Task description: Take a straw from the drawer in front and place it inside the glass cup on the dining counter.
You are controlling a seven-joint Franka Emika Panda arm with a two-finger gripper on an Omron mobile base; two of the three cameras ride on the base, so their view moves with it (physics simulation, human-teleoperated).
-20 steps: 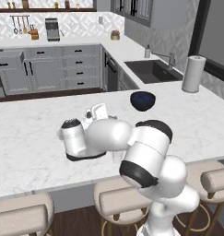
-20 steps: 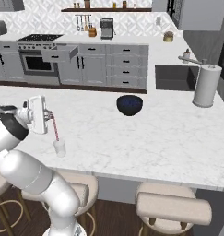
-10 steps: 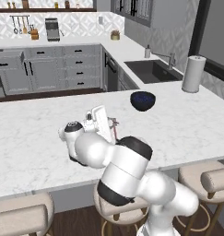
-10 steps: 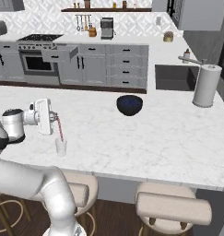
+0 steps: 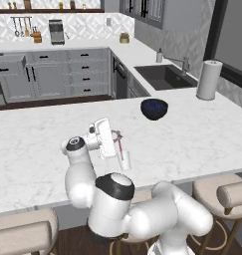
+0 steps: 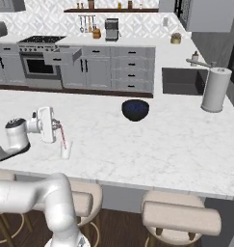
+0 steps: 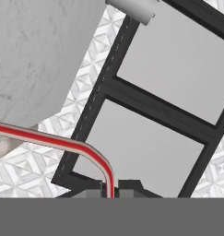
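Overhead, grey cabinets back the dining counter point(image 6: 152, 144); hand point(image 6: 58, 127) pinches the straw point(image 6: 62, 137).

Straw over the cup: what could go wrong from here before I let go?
1. The straw is held slanted by the shut tool, with its lower end at the cup. Released like this, it may lean on the rim and tip the small cup.
2. The cup stands near the counter edge on the stool side, so a knock could push it off.

Red straw point(image 6: 62, 136) tilts into clear glass cup point(image 6: 65, 150) on white dining counter point(image 6: 152, 144).
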